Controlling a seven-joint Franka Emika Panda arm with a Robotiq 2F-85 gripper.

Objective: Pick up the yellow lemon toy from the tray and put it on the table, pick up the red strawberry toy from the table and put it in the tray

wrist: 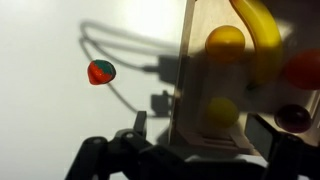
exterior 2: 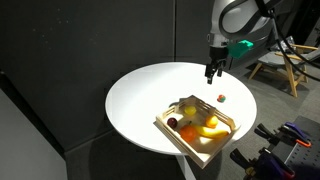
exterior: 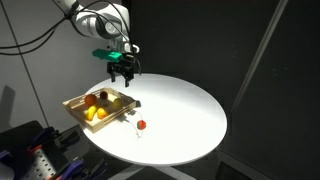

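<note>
The light wooden tray (exterior: 73, 104) (exterior 2: 166, 124) (wrist: 195, 60) sits near the edge of the round white table (exterior: 185, 110) (exterior 2: 140, 95). In the wrist view a pale yellow lemon toy (wrist: 222, 112) lies in the tray, in the gripper's shadow. In an exterior view it can be told apart from the other fruit. The tiny red strawberry toy (exterior: 141, 125) (exterior 2: 221, 98) (wrist: 101, 72) lies on the table beside the tray. My gripper (exterior: 122, 76) (exterior 2: 211, 75) (wrist: 205, 140) is open and empty. It hovers well above the tray's end.
The tray also holds an elongated deeper-yellow toy (wrist: 262, 35), a round yellow-orange toy (wrist: 225, 42), an orange-red toy (wrist: 305, 68) and a dark purple-brown toy (wrist: 293, 118). Dark curtains stand behind the table. Equipment sits below the table's edge (exterior 2: 290, 135).
</note>
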